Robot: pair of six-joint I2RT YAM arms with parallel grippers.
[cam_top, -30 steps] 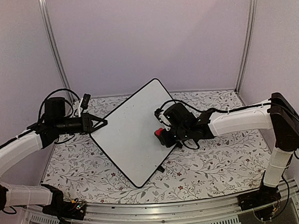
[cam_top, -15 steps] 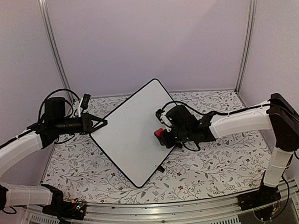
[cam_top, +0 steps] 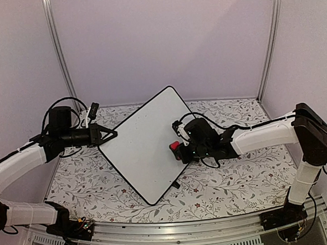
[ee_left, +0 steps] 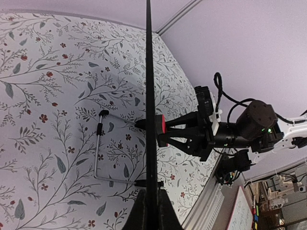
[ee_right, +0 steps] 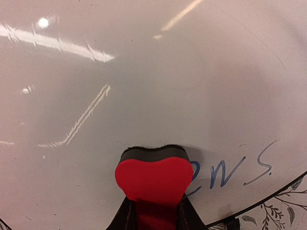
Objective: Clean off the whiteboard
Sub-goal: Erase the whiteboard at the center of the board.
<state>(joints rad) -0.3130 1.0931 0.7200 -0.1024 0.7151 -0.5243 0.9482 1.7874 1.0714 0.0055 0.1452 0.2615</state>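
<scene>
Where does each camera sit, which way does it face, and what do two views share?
Top external: above and behind the arms, looking down at the whiteboard; left gripper and right gripper show.
Left wrist: looks along the board's edge, which its own fingers clamp.
Right wrist: faces the board's surface; its fingers hold the eraser beside handwriting.
Shared: the red eraser shows in all three.

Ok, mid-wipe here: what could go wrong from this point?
1. The left tool pinches only the thin edge of the whiteboard, with a wire stand behind; the push of the red eraser in the right tool could twist or tip it.
2. The blue writing sits close to the board's rim, so a wipe toward it may slide off the edge.
</scene>
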